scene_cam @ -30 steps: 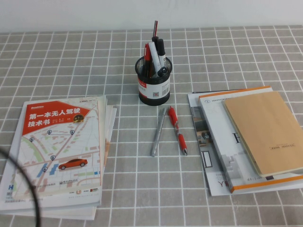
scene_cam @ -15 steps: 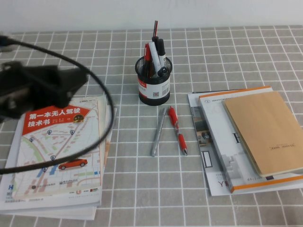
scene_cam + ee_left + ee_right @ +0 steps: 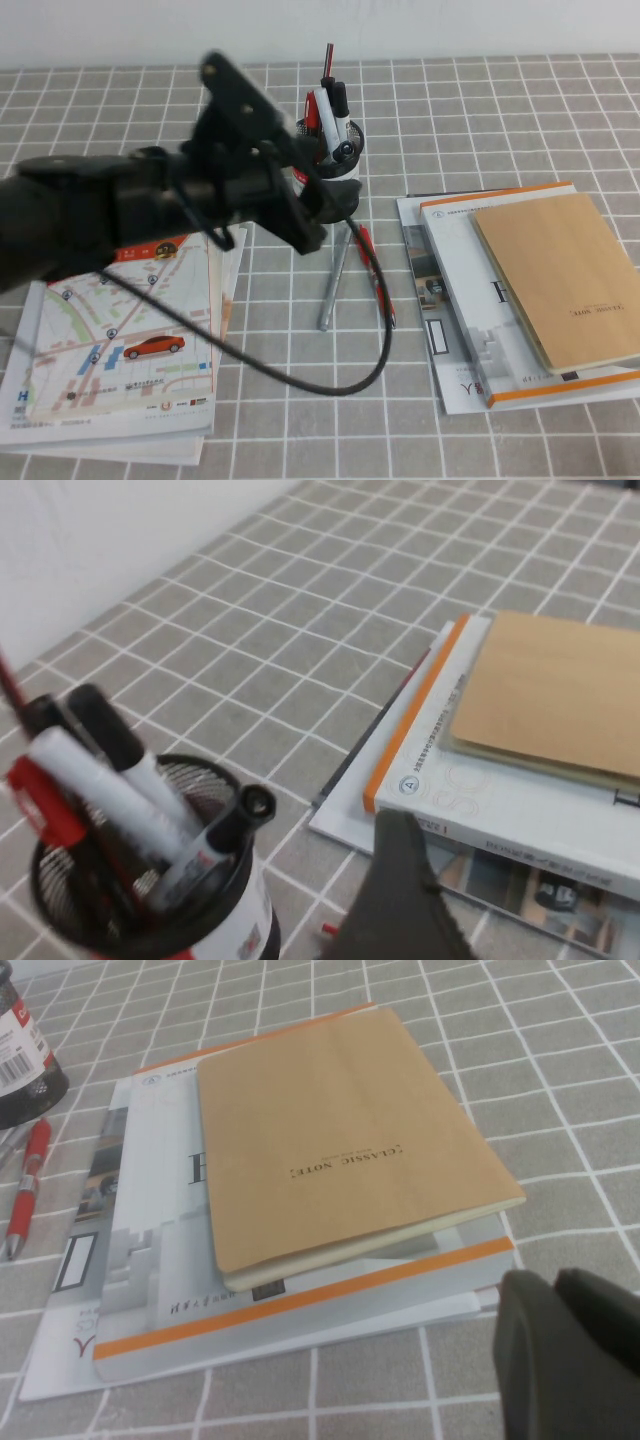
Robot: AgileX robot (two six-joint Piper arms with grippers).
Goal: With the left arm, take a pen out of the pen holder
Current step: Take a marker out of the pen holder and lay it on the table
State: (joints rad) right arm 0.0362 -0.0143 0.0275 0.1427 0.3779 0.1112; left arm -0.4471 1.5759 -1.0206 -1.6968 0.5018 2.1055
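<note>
Hovering at the pen holder's (image 3: 348,160) 8 o'clock mid-reach, the left hand (image 3: 315,195) gapes wide; next, it must straddle a pen (image 3: 110,790). The right hand (image 3: 560,1350) sits closed near the notebook (image 3: 330,1130).

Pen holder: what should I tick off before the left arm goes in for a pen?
1. Left gripper close to the pen holder: ok, right beside it.
2. Pens stand above the rim: ok, the white marker sticks up.
3. Pen gripped: not ok, none yet.
4. Arm cable clear of the loose red pen: cannot tell, it crosses over the pen.
5. Right gripper out of the way: ok, shut, beside the book stack.
</note>
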